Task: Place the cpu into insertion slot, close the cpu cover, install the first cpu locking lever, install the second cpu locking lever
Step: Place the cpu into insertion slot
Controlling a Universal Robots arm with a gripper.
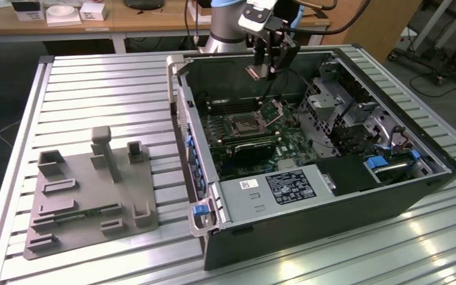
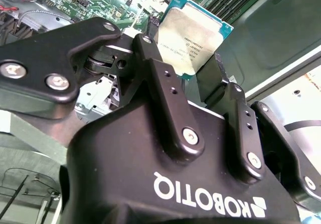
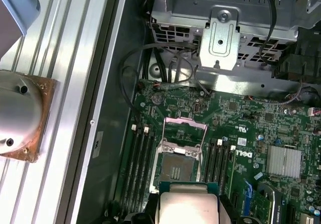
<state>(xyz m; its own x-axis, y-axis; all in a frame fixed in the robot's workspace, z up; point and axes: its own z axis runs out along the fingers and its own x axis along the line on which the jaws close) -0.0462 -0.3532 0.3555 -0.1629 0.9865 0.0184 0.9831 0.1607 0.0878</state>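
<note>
cpu (image 2: 194, 33) in hand's (image 2: 183, 63) tight pinch, well above bare insertion slot (image 3: 177, 170), cpu cover (image 3: 185, 121) up

I see the cpu (image 2: 193, 38) topped with dull, silvery-beige metal, edged in teal-green board. My gripper (image 2: 183, 58) has smooth black fingers (image 2: 168, 88) with a soft sheen. The cover (image 3: 185, 122) is thin bare metal, faintly pinkish. The circuit board (image 3: 241, 128) looks glossy green. The table (image 1: 93, 89) is ribbed, shiny aluminium, and the jig (image 1: 78, 196) lying on it is matt grey plastic.
</note>
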